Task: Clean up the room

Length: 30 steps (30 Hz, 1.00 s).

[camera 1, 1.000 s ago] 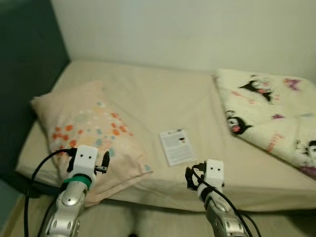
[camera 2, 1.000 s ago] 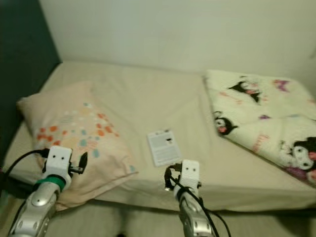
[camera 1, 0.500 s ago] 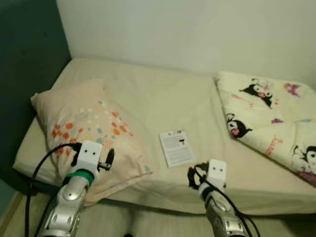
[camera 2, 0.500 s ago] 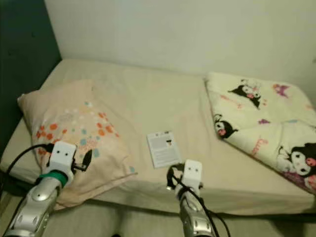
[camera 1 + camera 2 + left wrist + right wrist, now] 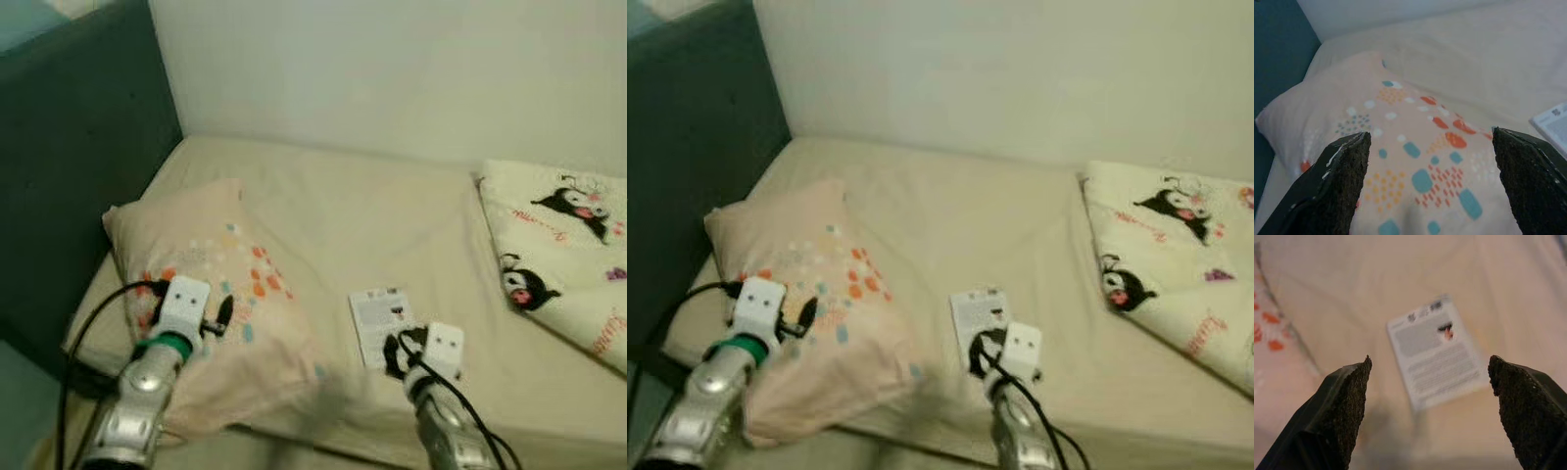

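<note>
Both grippers have come nearer the bed: left gripper wide open over the pillow, right gripper wide open above the booklet near the front edge.

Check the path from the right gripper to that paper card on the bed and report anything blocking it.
Nothing visible blocks it. The right gripper, fingers open, faces the paper card lying flat on the bed sheet, with only bare sheet between.

Bare sheet lies open between pillow and blanket
</note>
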Available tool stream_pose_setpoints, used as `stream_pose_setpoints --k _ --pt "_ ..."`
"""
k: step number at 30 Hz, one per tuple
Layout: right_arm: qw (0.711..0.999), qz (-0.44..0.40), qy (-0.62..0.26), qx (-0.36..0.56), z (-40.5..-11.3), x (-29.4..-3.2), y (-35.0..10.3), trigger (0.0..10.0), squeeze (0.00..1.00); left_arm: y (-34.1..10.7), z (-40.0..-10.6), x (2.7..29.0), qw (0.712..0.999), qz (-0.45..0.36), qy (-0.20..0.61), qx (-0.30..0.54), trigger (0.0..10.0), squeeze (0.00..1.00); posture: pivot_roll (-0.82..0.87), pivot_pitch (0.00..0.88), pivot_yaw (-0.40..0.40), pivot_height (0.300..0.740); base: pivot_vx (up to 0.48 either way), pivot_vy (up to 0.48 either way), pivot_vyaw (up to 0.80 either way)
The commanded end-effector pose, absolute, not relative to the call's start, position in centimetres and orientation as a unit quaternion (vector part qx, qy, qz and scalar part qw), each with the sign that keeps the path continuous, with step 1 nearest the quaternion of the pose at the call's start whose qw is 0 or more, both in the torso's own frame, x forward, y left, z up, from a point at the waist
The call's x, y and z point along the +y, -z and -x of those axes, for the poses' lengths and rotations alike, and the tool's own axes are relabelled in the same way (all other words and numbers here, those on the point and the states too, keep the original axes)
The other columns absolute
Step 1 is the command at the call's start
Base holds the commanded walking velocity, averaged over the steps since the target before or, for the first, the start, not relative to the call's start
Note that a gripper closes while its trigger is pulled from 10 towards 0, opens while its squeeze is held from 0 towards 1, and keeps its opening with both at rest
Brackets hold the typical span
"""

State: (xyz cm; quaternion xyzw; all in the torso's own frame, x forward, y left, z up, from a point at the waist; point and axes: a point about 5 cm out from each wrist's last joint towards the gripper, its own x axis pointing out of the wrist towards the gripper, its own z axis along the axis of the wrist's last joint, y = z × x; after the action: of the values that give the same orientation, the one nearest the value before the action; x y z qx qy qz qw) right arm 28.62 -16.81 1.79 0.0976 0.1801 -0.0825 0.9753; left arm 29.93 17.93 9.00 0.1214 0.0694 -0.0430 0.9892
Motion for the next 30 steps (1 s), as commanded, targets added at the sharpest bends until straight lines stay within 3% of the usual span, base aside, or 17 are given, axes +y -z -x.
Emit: stream_pose_setpoints --k 1,30 --pt "0.973 -0.104 0.081 0.189 -28.42 -16.27 -1.36 10.0 0.0 -8.55 -29.61 18.47 0.989 -0.12 0.038 0.083 10.0 0.0 0.15 0.0 0.018 0.74 0.285 0.0 0.0" --pt "0.97 -0.115 0.095 0.192 -28.32 -16.5 -1.06 10.0 0.0 -8.35 -29.69 18.51 0.987 -0.129 0.036 0.094 10.0 0.0 0.16 0.0 0.019 0.74 0.0 0.0 0.0"
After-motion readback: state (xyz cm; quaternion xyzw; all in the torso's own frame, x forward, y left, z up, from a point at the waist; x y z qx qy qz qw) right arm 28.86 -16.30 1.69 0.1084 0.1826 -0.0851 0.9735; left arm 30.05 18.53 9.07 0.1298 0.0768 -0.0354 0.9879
